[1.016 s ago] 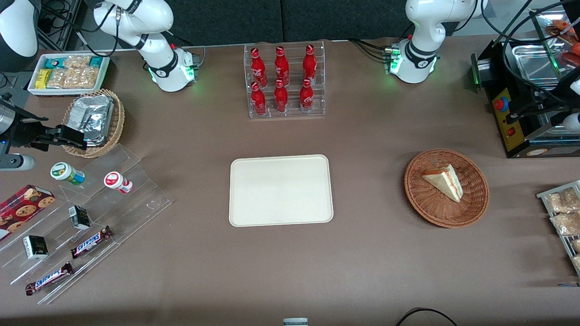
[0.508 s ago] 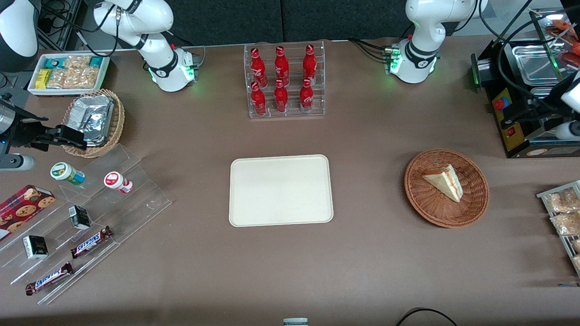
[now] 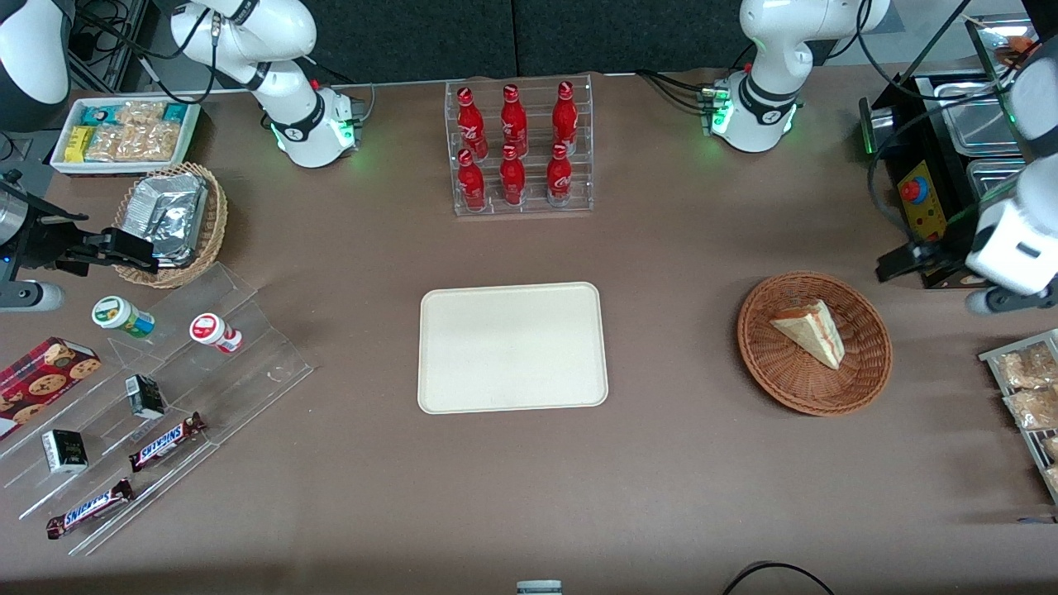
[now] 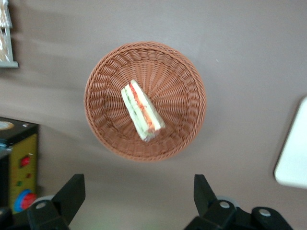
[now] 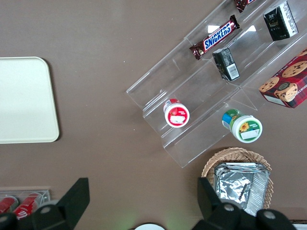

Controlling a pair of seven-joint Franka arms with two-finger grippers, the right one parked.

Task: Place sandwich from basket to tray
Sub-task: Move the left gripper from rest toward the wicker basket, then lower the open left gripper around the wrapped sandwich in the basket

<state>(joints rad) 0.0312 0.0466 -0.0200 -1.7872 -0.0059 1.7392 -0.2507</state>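
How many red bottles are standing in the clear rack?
6, in the clear rack: three in the row farther from the front camera, three in the nearer row. None seems hidden.

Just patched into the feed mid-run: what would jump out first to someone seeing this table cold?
Probably the sandwich, a pale wedge with red filling lying in the reddish-brown basket toward the working arm's end. The bare cream tray sits mid-table, with a rack of red bottles farther from the camera. The gripper hovers open near the basket, holding nothing.

The gripper (image 4: 136, 191) has moved nearer the basket (image 3: 814, 343).
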